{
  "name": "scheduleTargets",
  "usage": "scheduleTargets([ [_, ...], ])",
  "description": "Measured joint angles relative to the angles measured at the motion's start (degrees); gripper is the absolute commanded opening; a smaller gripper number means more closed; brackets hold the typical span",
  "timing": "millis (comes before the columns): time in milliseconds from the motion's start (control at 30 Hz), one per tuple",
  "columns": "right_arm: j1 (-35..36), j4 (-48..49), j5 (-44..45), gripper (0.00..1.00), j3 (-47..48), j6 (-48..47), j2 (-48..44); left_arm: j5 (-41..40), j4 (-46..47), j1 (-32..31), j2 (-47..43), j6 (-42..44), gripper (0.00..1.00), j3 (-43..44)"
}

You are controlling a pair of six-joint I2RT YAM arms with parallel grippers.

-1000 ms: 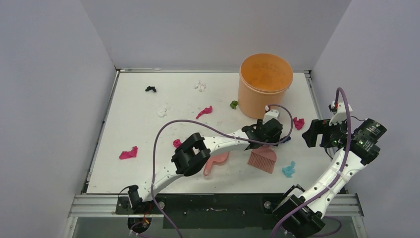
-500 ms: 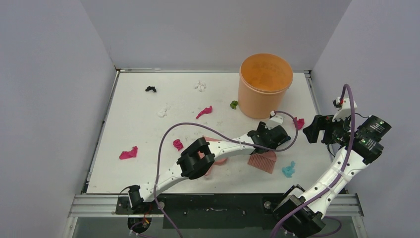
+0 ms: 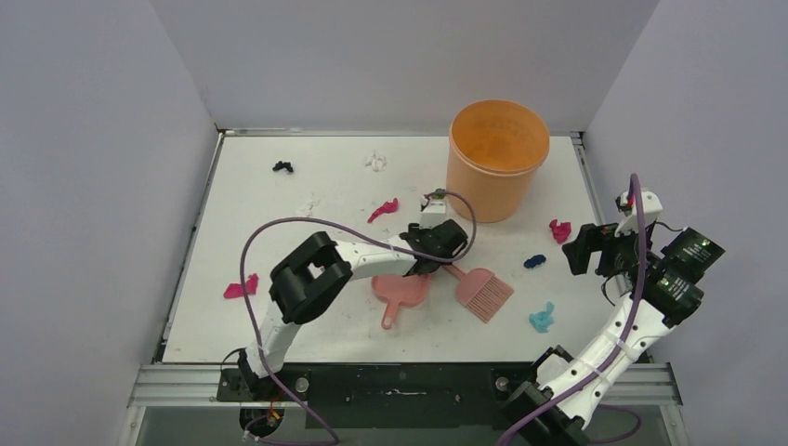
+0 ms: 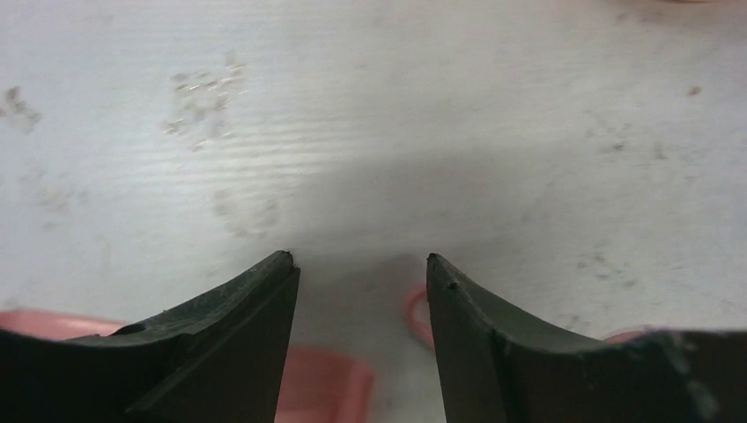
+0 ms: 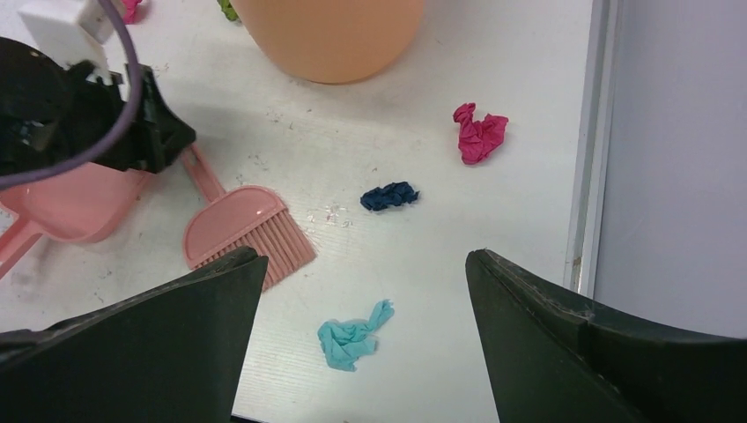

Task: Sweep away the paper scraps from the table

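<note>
Pink brush (image 3: 485,293) is lying on the counter (image 3: 260,214); I am hovering my left gripper (image 4: 359,260) half-open above its handle, my right gripper (image 5: 366,256) wide, both empty.

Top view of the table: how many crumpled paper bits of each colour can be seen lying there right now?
Magenta crumpled paper scraps: 3
White paper scraps: 2 (one faint against the white surface)
Black paper scrap: 1
Green paper scrap: 1 (clearer from the right wrist view)
Dark blue paper scrap: 1
Light blue paper scrap: 1
Total: 9 in view
</note>
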Motion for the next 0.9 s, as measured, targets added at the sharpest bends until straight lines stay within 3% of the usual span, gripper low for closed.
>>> scheduleTargets([
  [133, 0.0, 0.4, -2.3, 0.89, -1.7, -2.3, -2.7, 2.8, 4.1, 2.1, -8.3, -2.0, 0.55, -12.2],
  [233, 0.0, -1.8, -6.0, 0.93, -2.0, -9.7, -3.6, 5.7, 4.9, 1.3, -13.2, -0.6, 0.56, -16.6],
  [367, 0.0, -7.1, -9.2, 0.93, -2.3, -20.9, -3.3, 8.3, 4.5, 0.4, -20.0, 3.6, 0.57, -16.7],
  [600, 1.1, -11.5, -9.2, 0.89, -2.4, -30.8, 2.3, 11.3, 1.0, 2.8, -35.2, 9.8, 0.6, -16.9],
  [733, 8.1, -4.3, -4.8, 0.85, -4.2, -23.4, 5.4, 17.2, 1.2, 9.4, -46.4, 10.5, 0.62, -24.6],
  [900, 26.6, 9.3, 9.4, 0.88, -9.1, -9.1, 6.9, 21.0, 0.6, 14.5, -55.3, 13.8, 0.8, -34.1],
])
